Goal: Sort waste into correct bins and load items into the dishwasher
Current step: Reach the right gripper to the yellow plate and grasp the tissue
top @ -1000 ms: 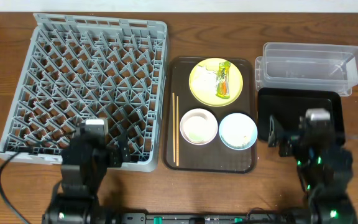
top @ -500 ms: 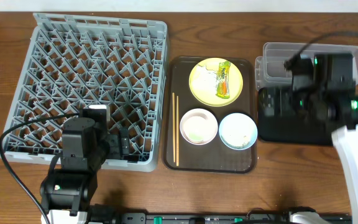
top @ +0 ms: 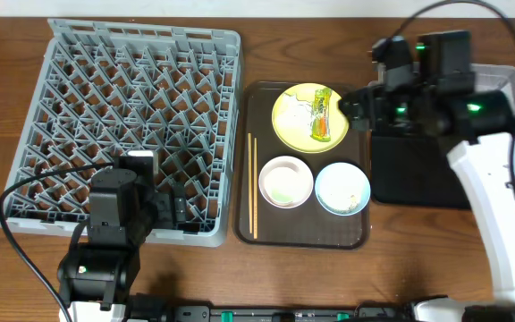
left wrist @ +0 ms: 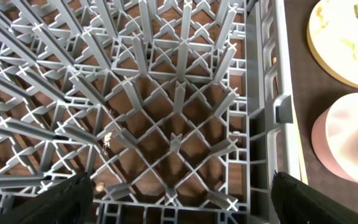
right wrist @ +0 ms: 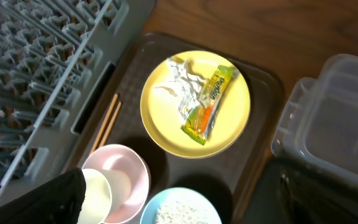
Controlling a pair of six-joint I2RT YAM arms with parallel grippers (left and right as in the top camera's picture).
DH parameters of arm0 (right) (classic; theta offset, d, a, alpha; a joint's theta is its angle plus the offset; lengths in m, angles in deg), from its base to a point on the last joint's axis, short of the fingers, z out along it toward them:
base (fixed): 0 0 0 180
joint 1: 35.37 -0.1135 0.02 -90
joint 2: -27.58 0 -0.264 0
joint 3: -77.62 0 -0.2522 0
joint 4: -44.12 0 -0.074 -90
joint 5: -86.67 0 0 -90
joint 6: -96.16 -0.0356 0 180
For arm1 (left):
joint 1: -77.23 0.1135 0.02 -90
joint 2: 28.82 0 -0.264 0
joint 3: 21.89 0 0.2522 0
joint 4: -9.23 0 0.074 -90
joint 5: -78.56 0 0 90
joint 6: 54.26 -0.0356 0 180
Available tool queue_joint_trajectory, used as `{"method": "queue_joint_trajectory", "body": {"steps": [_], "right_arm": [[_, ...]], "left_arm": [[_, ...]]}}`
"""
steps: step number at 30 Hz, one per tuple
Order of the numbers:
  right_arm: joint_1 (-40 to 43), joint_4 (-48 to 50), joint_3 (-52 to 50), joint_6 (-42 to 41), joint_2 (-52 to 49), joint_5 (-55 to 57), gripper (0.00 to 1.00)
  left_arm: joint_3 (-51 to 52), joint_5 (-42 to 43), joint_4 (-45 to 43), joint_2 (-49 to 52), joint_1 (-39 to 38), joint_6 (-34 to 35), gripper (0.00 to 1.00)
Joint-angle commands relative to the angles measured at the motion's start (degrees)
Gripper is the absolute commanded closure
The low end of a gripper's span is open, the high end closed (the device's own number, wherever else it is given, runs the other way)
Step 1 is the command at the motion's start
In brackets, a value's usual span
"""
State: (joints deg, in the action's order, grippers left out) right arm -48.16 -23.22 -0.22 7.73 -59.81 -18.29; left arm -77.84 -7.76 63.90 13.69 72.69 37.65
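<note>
Right gripper [top: 354,107] has swung in beside the yellow plate [top: 291,123], fingers apart and empty; wrapper [top: 320,114] pickup appears imminent. Left gripper [left wrist: 182,185] idle, fingers apart.

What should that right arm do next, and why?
Probably ease the right gripper across and down onto the snack wrapper. The gripper hangs open by the yellow plate, where the wrapper lies untouched beside crumpled paper.

On the wooden table [top: 240,268]: grey dish rack [top: 132,125], brown tray [top: 302,230], black tray [top: 409,179], probably a clear tub [right wrist: 340,124].
</note>
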Motion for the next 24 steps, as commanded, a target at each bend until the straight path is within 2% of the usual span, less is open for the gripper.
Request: {"method": "queue_joint_trajectory", "body": {"steps": [1,6,11,17,20,23,24], "right_arm": [[-4.07,-0.44,5.2,0.9,-3.39,7.5,0.03],[-6.86,0.52,10.51,0.92,-10.64,10.69,0.03],[-8.59,6.8,10.64,1.25,-18.6,10.19,0.06],[-10.73,11.32,10.64,1.27,-27.32,10.23,0.14],[-11.93,12.11,10.64,1.2,-31.08,10.23,0.23],[-12.79,12.68,10.64,-0.94,-34.27,10.25,0.24],[-13.0,12.61,10.62,-1.38,-35.08,10.4,0.27]], "left_arm": [[-1.31,-0.09,-0.24,-0.07,0.24,0.74,0.08],[-1.31,-0.09,-0.22,-0.07,0.24,0.74,0.08],[-1.31,-0.09,-0.22,-0.07,0.24,0.74,0.08],[-1.31,-0.09,-0.22,-0.07,0.24,0.74,0.08],[-1.29,-0.09,-0.22,-0.07,0.24,0.74,0.08],[-1.29,-0.09,-0.22,-0.07,0.24,0.74,0.08],[-1.29,-0.09,-0.2,-0.07,0.24,0.74,0.08]]}}
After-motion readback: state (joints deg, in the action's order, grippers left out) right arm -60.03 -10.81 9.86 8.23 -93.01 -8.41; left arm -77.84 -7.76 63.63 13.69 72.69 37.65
